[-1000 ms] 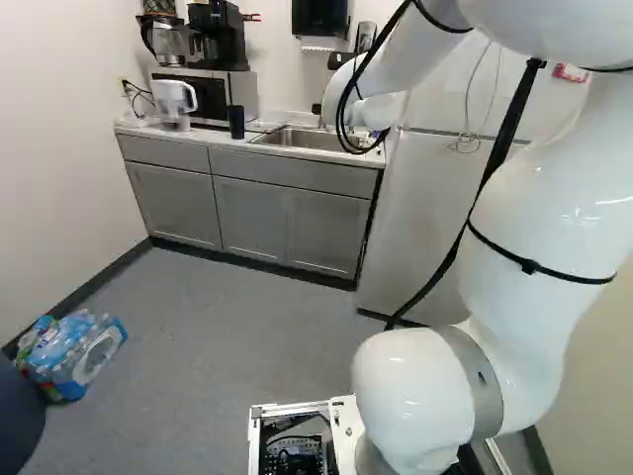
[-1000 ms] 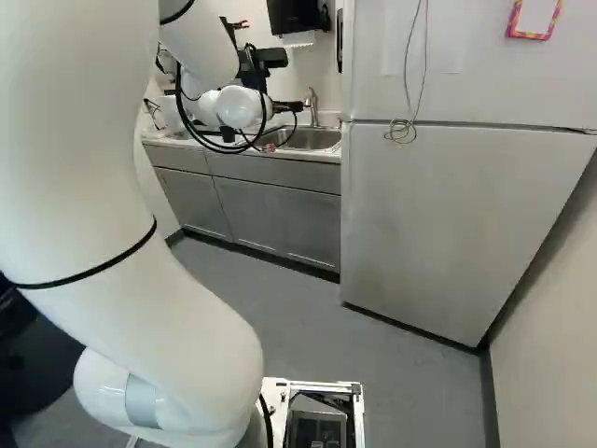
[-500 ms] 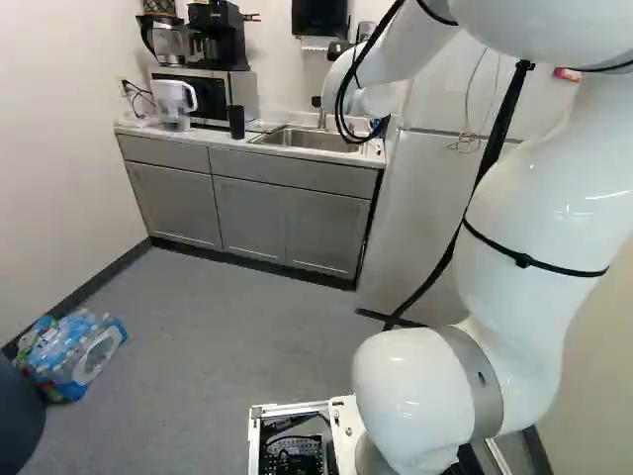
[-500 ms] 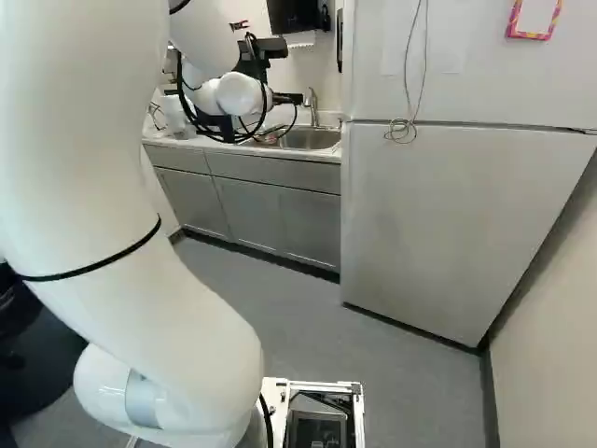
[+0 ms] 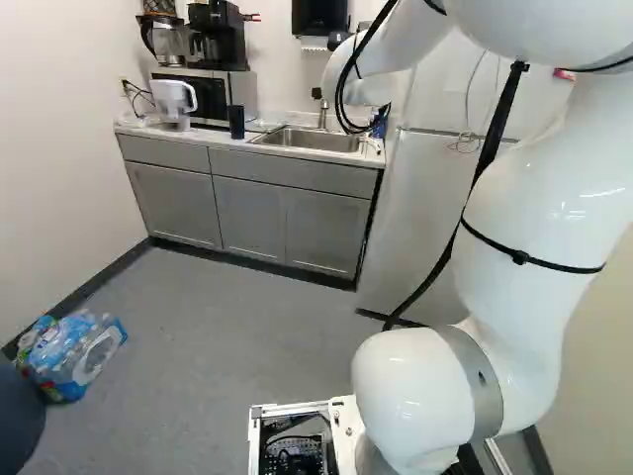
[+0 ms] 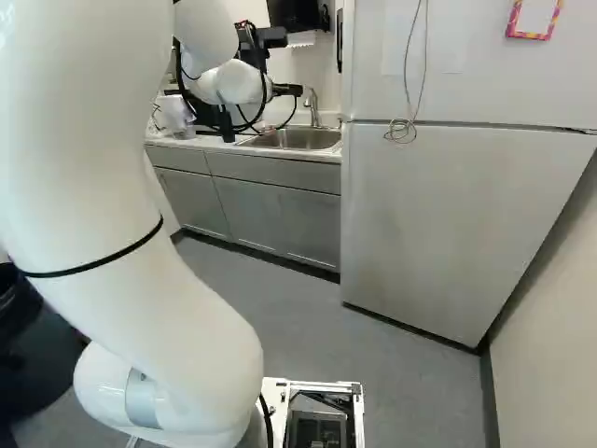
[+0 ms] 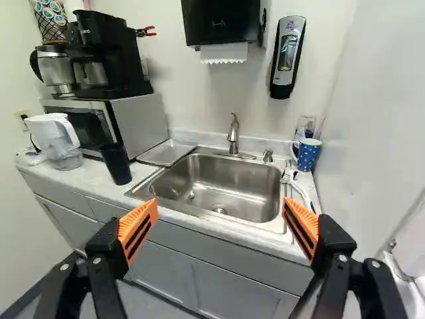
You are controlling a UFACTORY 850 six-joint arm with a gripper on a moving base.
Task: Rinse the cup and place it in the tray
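Observation:
Dark parts of my gripper show before the counter in the right base view. In the wrist view the gripper stands open, its orange pads wide apart with nothing between them; ahead lies the steel sink. A black cup stands upright on the counter beside the sink, near the microwave. A blue spotted mug stands at the sink's other side, by the wall. Between the black cup and the basin lies a flat silver tray. The gripper touches none of these.
A faucet rises behind the basin. A white brush lies by the mug. A water pitcher and a microwave stand past the black cup. The refrigerator flanks the counter; bottled water is on the floor.
Against the still joint at the foot, the arm has shifted slightly, leftward in the left base view. The gripper has risen a little in the right base view, uncovering more sink. The base has not moved.

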